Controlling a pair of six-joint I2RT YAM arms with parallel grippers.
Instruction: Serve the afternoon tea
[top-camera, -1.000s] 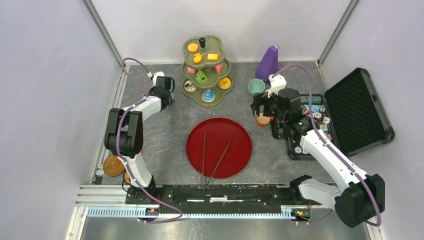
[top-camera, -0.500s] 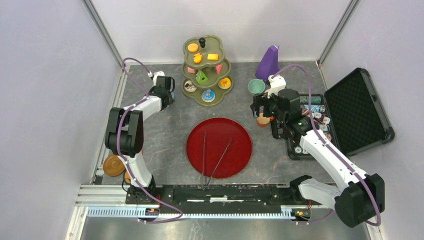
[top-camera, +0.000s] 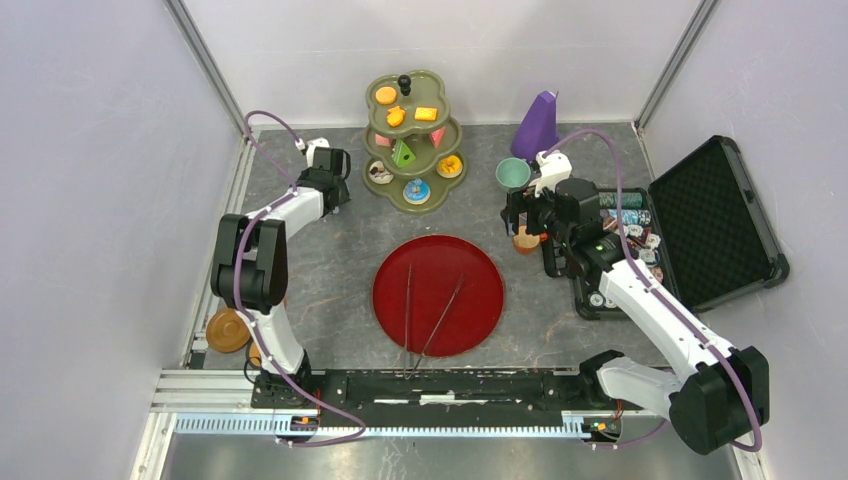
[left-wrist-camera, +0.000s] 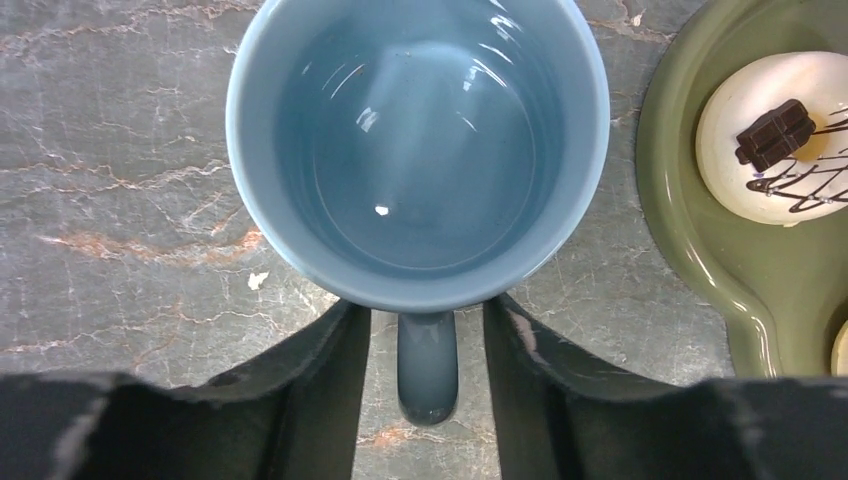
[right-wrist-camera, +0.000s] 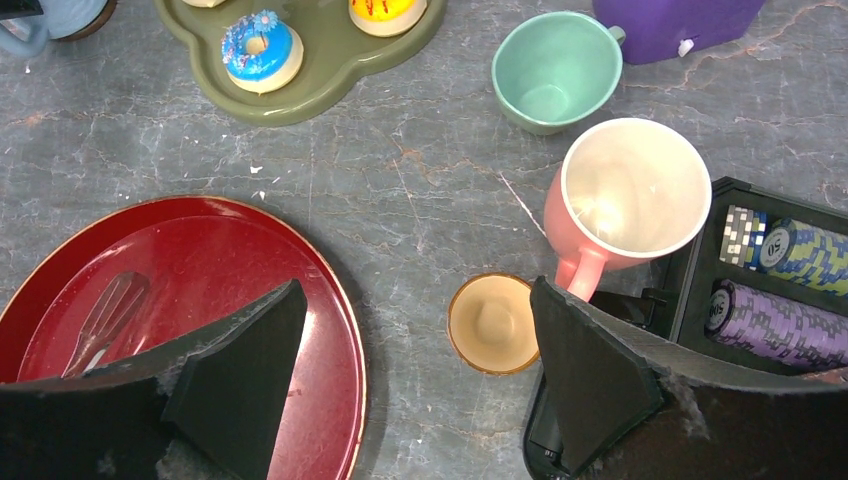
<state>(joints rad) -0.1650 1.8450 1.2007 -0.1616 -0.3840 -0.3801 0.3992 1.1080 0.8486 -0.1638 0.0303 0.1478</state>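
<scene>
Loosely, the left end effector flanks the handle of the blue mug.

Round red tray mid-table, one pair of metal tongs lying open on it, purple pyramid metronome at far edge, open black case at right, poker chips stacked inside, grey marbled table.

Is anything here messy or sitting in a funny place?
Nothing is spilled or tipped over. Two things look odd for tea time: the open black case of poker chips on the right, with the pink mug close beside it, and the purple pyramid-shaped metronome behind the green mug.
</scene>
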